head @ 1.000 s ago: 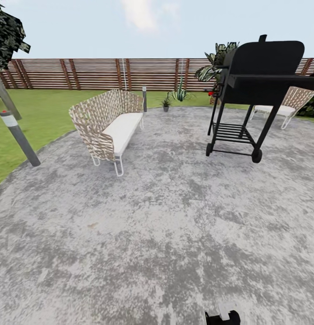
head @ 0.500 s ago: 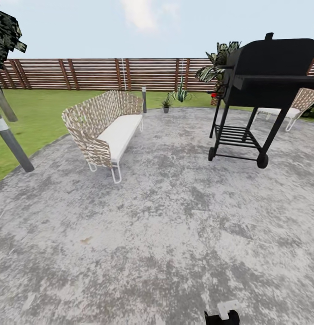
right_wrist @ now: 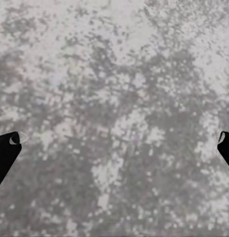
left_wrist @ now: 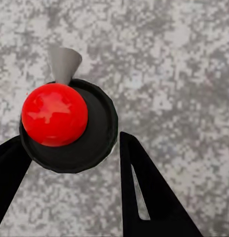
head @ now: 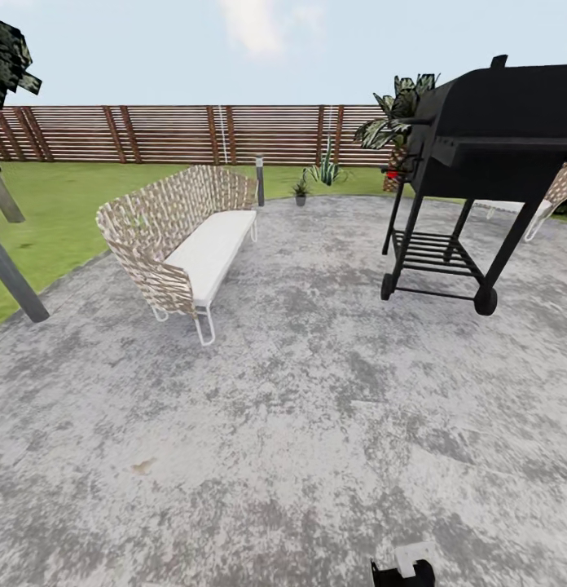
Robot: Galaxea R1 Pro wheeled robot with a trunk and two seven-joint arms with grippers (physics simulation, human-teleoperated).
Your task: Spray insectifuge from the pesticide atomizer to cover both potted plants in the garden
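Observation:
In the left wrist view the pesticide atomizer (left_wrist: 67,123) is a round black body with a red ball top and a grey cone nozzle. My left gripper (left_wrist: 72,140) is shut on it, one black finger on each side, above the grey paving. My right gripper (right_wrist: 119,138) is open with nothing between its fingertips, over the same paving. Far ahead in the head view, one potted plant (head: 300,189) stands in a tiny grey pot at the patio's far rim. A second spiky green plant (head: 324,169) stands just behind it, near the fence.
A wicker sofa (head: 186,236) with a white cushion stands ahead left. A black wheeled grill (head: 471,163) stands ahead right, with a palm (head: 397,110) behind it. Open paving (head: 316,342) runs between them. Lawn, a grey post (head: 15,281) and the slatted fence (head: 178,133) lie beyond.
The whole head view has shifted as the camera moves forward: the sofa and grill look nearer and have spread toward the sides. The grippers' states look unchanged.

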